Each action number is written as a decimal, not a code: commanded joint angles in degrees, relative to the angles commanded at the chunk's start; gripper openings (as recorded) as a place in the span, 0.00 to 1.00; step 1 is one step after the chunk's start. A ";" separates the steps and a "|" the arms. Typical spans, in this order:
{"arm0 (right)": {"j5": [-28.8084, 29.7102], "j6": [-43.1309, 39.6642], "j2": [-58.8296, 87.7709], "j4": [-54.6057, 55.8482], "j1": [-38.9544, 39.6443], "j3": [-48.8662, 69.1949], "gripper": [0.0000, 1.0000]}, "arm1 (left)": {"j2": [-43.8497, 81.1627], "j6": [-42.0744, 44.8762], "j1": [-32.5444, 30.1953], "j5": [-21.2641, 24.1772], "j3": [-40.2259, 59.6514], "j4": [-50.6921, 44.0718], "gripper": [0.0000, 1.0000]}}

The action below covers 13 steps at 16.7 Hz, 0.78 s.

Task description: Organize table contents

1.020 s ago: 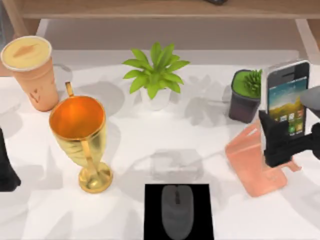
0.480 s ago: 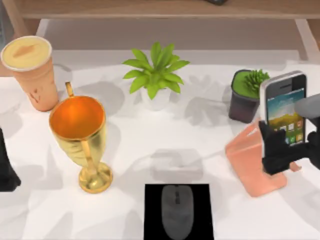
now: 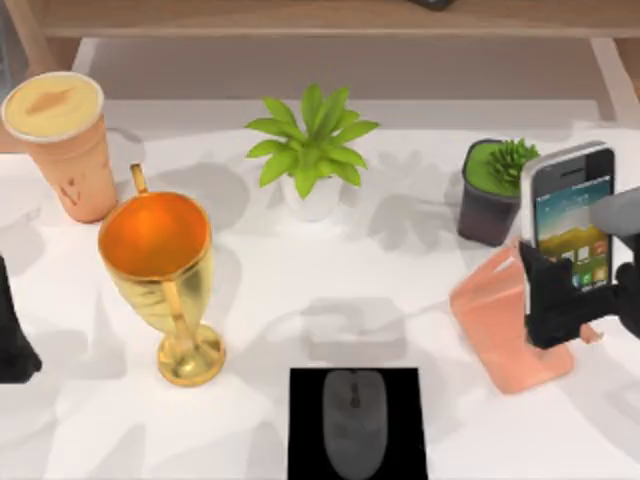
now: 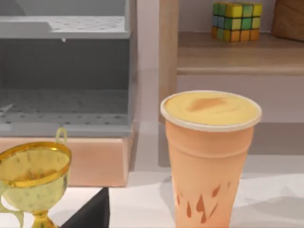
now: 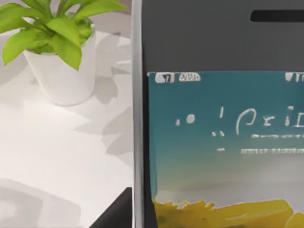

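My right gripper (image 3: pixel 575 295) is shut on the silver-edged smartphone (image 3: pixel 570 205), held upright against the salmon phone stand (image 3: pixel 500 320) at the table's right side. The phone's screen (image 5: pixel 218 118) is close up in the right wrist view. The grey mouse (image 3: pixel 353 420) lies on a black mat (image 3: pixel 310 400) at the front centre. At the back left stands the orange paper cup (image 3: pixel 65 140), with its cream top (image 4: pixel 209 109) facing the left wrist camera. My left arm (image 3: pixel 10 340) is parked at the left edge.
A gold goblet (image 3: pixel 160 270) stands in front of the cup. A leafy plant in a white pot (image 3: pixel 310 140) and a dark-potted plant (image 3: pixel 492 185) sit along the back of the white table (image 3: pixel 300 290). A wooden shelf (image 3: pixel 300 15) runs behind, holding a colour cube (image 4: pixel 236 21).
My right gripper has lowered the smartphone a little toward the stand and the table's front. In the last half second it has hardly moved. The left arm is still.
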 joint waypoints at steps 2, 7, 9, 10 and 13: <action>0.00 0.00 0.00 0.00 0.00 0.00 0.98 | 0.00 0.00 0.00 0.00 0.00 0.00 1.00; 0.00 0.00 0.00 0.00 0.00 0.00 1.00 | 0.00 0.00 0.00 0.00 0.00 0.00 1.00; 0.00 0.00 0.00 0.00 0.00 0.00 1.00 | 0.00 0.00 0.00 0.00 0.00 0.00 1.00; 0.00 0.00 0.00 0.00 0.00 0.00 1.00 | 0.00 0.00 0.00 0.00 0.00 0.00 1.00; 0.64 0.30 -0.96 -0.76 0.65 -0.26 1.00 | 0.00 0.00 0.00 0.00 0.00 0.00 1.00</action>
